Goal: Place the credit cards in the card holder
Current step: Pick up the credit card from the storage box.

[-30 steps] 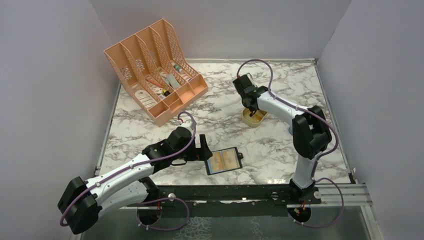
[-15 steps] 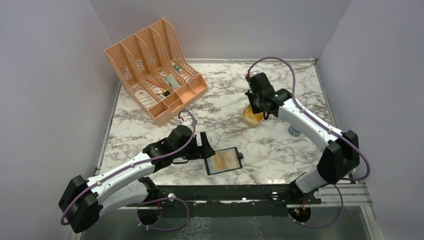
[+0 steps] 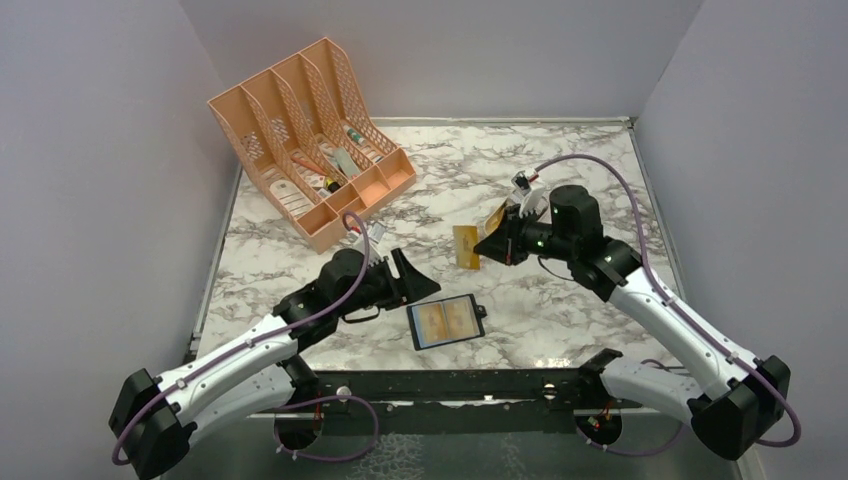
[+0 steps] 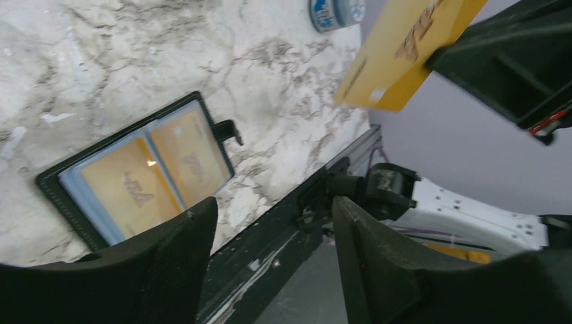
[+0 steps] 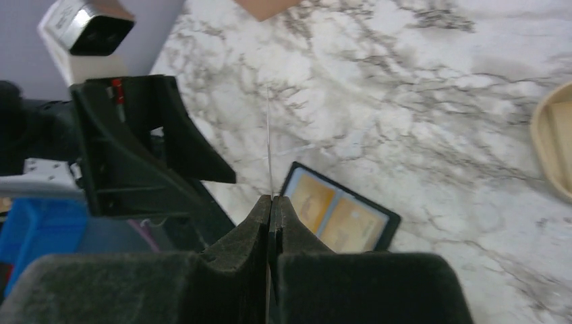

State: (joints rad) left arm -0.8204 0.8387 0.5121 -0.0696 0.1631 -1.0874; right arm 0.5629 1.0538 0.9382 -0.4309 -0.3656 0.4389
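Credit card (image 3: 465,247), tan-orange, is pinched between the pressed-together fingers of the right gripper (image 3: 489,247) above the marble table (image 3: 560,170); from the right wrist only its thin edge is seen. Card holder (image 3: 446,322) is laid open near the front edge, with two tan cards (image 4: 145,185) shown inside. Left gripper (image 3: 420,283) is held spread and empty beside it. A gold tin (image 5: 552,142) is cut off by the frame.

Right gripper (image 3: 484,248) pinches tan card (image 3: 465,247); card holder (image 3: 446,322) lies open beside left gripper (image 3: 420,282).
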